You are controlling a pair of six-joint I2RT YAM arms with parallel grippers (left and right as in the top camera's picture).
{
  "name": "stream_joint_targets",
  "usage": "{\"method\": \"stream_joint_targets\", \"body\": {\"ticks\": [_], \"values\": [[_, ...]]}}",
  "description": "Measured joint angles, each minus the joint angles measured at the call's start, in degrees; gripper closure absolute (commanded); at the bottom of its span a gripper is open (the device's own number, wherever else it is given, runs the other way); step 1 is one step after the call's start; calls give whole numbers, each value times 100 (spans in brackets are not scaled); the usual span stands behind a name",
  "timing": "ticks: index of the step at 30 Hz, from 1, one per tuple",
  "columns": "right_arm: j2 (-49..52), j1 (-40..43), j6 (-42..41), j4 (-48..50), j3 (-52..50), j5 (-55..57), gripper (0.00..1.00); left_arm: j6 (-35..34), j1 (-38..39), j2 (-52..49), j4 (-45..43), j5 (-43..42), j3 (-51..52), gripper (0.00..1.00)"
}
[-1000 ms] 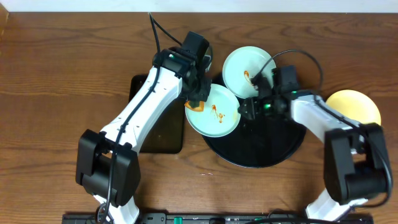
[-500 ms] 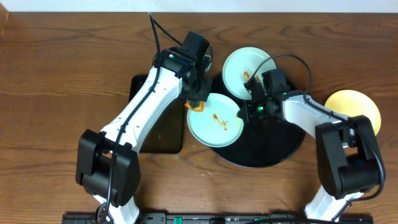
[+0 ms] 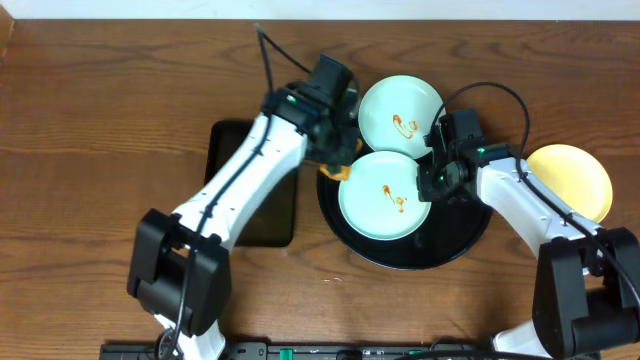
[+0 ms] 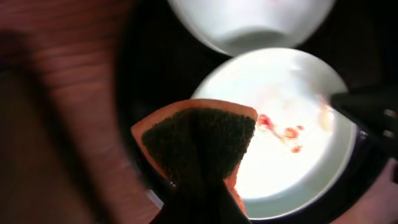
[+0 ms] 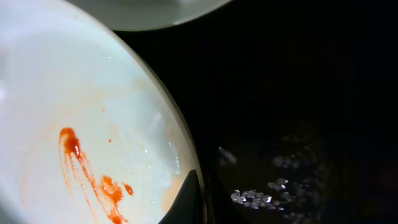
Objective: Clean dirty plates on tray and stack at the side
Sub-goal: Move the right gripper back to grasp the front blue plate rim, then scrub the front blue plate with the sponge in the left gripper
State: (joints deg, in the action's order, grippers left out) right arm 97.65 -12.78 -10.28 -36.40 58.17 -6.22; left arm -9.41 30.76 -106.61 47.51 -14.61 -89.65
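The round black tray (image 3: 460,235) holds a mint-blue plate (image 3: 375,205) with an orange sauce squiggle. My right gripper (image 3: 432,183) is shut on that plate's right rim; in the right wrist view one finger lies over the rim of the plate (image 5: 81,106) at the gripper (image 5: 202,190). A second sauce-marked mint-blue plate (image 3: 400,100) sits at the tray's back edge. The pale yellow plate (image 3: 572,178) lies on the wooden tabletop to the right. My left gripper (image 3: 340,160) is shut on an orange sponge (image 4: 199,140) with a dark scouring face, held over the near plate's (image 4: 298,149) left rim.
A rectangular black tray (image 3: 272,215) lies on the table left of the round tray, under my left arm. Brown wood-grain tabletop (image 3: 100,150) surrounds both trays. Cables run from both wrists over the back of the table.
The front mint-blue plate has slid right, from overhanging the tray's left edge to lying on the tray, with my right gripper on its rim. My left gripper moved right with the sponge.
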Motion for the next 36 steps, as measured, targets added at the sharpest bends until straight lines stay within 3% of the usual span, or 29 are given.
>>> {"method": "stream_joint_targets", "body": {"ticks": [16, 36], "values": [[232, 0, 0, -98, -11, 155, 99, -1423, 1425, -852, -1462, -160, 396, 93], [232, 0, -2, -153, -11, 181, 99, -3235, 1478, -1272, -1821, -153, 426, 93]]}}
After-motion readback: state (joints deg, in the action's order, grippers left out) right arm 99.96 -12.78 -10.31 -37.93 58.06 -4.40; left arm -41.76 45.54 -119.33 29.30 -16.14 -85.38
